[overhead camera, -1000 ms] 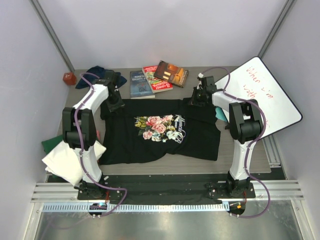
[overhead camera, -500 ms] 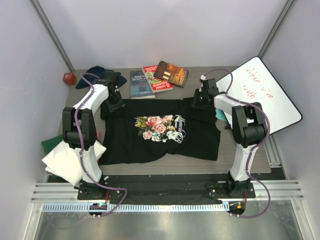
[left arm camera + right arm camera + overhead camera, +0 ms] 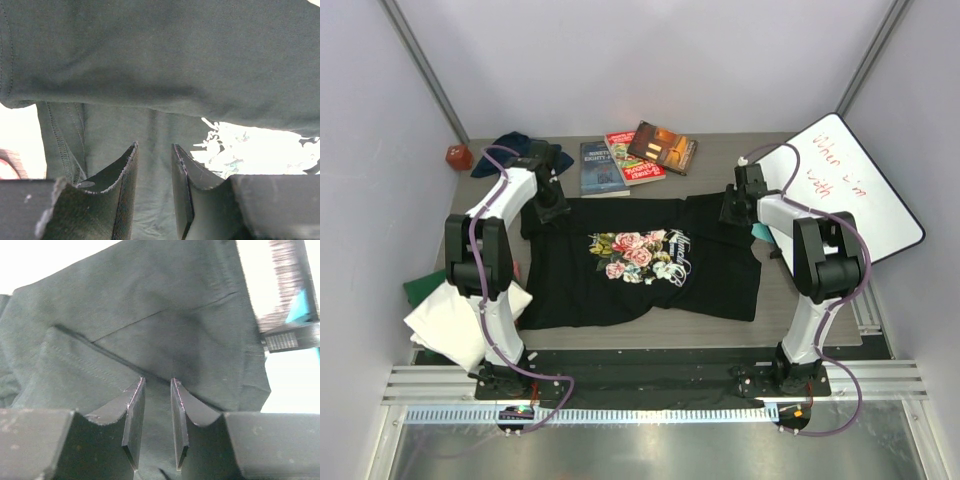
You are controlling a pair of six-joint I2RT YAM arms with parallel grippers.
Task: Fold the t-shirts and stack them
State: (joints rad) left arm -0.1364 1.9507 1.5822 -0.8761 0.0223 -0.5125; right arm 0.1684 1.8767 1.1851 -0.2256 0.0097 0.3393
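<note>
Left fingers (image 3: 125,190) and right fingers (image 3: 134,415) stood apart over the black shirt (image 3: 640,285) near the far edge of the table (image 3: 720,150); closing on several layers could bunch the fold.

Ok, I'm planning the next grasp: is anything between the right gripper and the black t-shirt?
Nothing visible. In the right wrist view the right gripper sits directly over the black t-shirt, jaws apart, with only its cloth showing in the gap. The books and the whiteboard lie off beyond the shirt.
</note>
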